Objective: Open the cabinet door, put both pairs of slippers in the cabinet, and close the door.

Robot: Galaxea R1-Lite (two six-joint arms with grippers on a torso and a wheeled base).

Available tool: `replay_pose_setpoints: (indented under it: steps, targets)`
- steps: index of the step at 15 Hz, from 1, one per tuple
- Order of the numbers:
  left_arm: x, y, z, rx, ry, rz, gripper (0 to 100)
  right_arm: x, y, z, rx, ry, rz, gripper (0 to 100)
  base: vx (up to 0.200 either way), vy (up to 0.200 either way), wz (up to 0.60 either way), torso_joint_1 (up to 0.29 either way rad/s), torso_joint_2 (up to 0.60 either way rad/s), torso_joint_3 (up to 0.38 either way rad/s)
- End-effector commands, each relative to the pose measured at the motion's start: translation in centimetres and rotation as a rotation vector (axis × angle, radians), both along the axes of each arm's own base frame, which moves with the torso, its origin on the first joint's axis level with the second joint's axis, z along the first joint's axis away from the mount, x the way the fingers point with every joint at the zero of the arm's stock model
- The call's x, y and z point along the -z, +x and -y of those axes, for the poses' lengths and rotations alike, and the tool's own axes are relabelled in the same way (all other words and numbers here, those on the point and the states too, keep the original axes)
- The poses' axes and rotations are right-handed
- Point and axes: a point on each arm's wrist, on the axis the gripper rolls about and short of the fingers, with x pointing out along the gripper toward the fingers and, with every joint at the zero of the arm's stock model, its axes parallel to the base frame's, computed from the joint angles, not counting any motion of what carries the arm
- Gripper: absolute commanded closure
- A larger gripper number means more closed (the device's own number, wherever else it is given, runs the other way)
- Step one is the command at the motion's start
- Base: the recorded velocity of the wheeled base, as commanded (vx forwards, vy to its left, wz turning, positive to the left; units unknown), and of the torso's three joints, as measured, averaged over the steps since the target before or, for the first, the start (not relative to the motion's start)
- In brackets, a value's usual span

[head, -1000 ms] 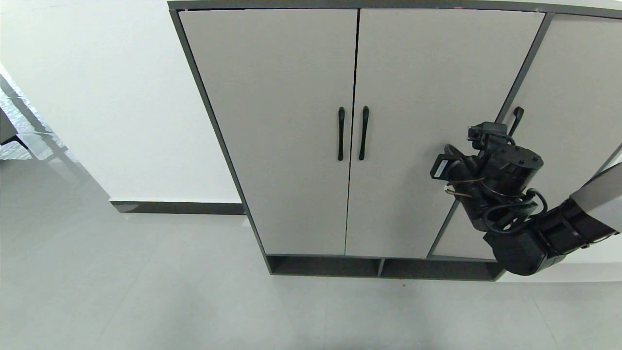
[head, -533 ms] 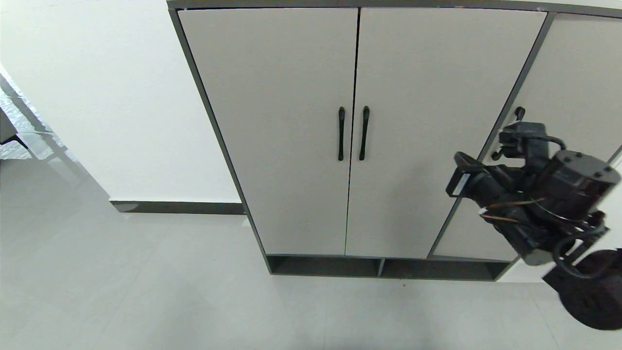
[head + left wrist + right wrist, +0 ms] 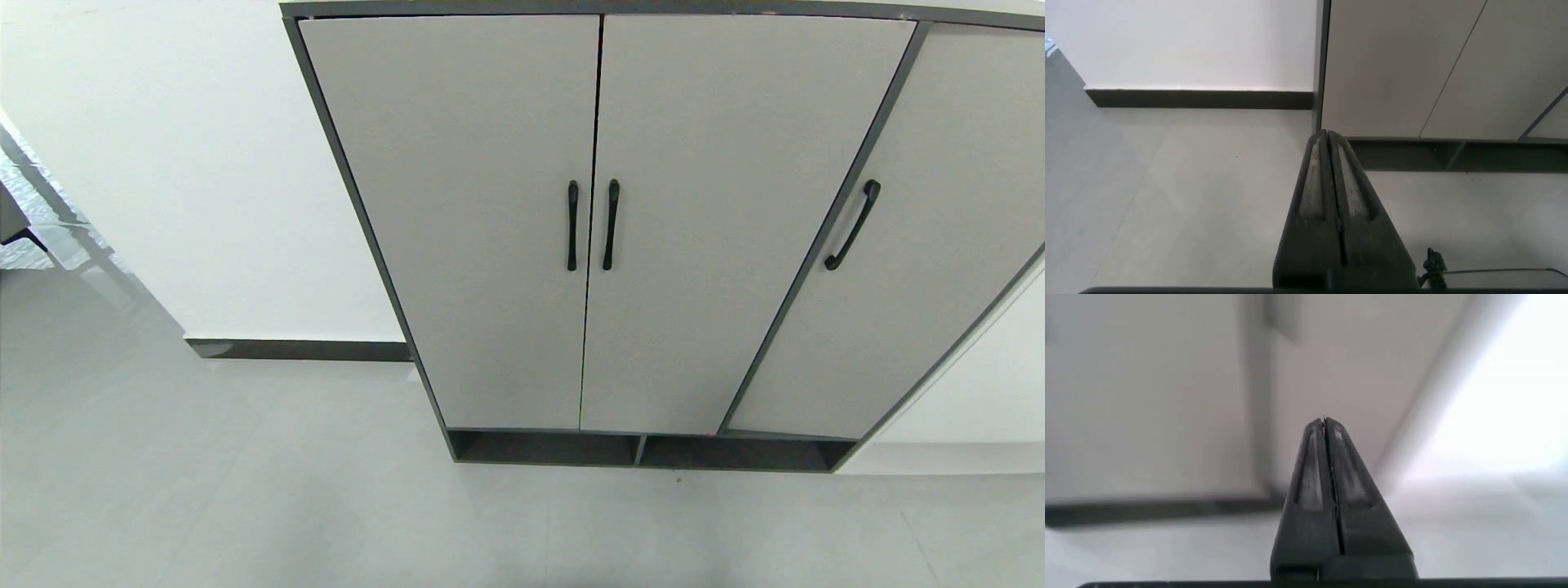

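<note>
cabinet: standing on floor against wall, three doors shut, black handles upright | left end effector: clenched, empty, held back from cabinet, pointing about level toward it | right end effector: clenched, empty, facing cabinet front

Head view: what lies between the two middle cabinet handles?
Only the thin dark seam where the left door meets the right door, both shut, between left handle and right handle; head view.
</note>
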Motion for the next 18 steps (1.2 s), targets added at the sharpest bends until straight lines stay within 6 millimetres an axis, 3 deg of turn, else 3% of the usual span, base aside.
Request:
replay_pose_setpoints:
  steps: [1,4,5,6,7,8,10,11,13,16,18]
  targets:
    - [0.0,0.0,0.0,-0.001,0.000,-0.001,100,5.4,-7.7,2.8,0.264,-0.026,-0.047,100,0.000,0.000,0.00,0.000,0.00,0.000]
    - [0.0,0.0,0.0,-0.001,0.000,-0.001,100,8.5,-10.1,2.7,0.122,-0.006,-0.090,100,0.000,0.000,0.00,0.000,0.00,0.000]
    - [0.0,0.0,0.0,-0.001,-0.002,-0.001,100,8.4,-10.0,2.7,0.090,0.017,-0.077,100,0.000,0.000,0.00,0.000,0.00,0.000]
    - [0.0,0.0,0.0,-0.001,0.000,-0.001,100,8.6,-9.9,2.3,-0.091,0.055,-0.077,100,0.000,0.000,0.00,0.000,0.00,0.000]
    - [0.0,0.0,0.0,-0.001,0.000,-0.001,100,8.6,-9.9,2.1,-0.160,0.087,-0.074,100,0.000,0.000,0.00,0.000,0.00,0.000]
    - [0.0,0.0,0.0,-0.001,0.000,-0.001,100,9.2,-9.8,1.9,-0.173,0.134,-0.152,100,0.000,0.000,0.00,0.000,0.00,0.000]
    - [0.0,0.0,0.0,-0.001,0.000,-0.001,100,9.1,-9.9,1.5,0.065,0.126,-0.116,100,0.000,0.000,0.00,0.000,0.00,0.000]
    - [0.0,0.0,0.0,-0.001,0.000,-0.001,100,9.1,-9.9,1.5,0.059,0.121,-0.113,100,0.000,0.000,0.00,0.000,0.00,0.000]
    - [0.0,0.0,0.0,-0.001,0.000,-0.001,100,9.2,-9.9,1.4,-0.002,0.128,-0.118,100,0.000,0.000,0.00,0.000,0.00,0.000]
    - [0.0,0.0,0.0,-0.001,0.000,-0.001,100,9.2,-10.1,1.6,-0.275,0.100,-0.111,100,0.000,0.000,0.00,0.000,0.00,0.000]
    - [0.0,0.0,0.0,-0.001,0.000,-0.001,100,9.3,-10.3,1.6,-0.273,0.105,-0.087,100,0.000,0.000,0.00,0.000,0.00,0.000]
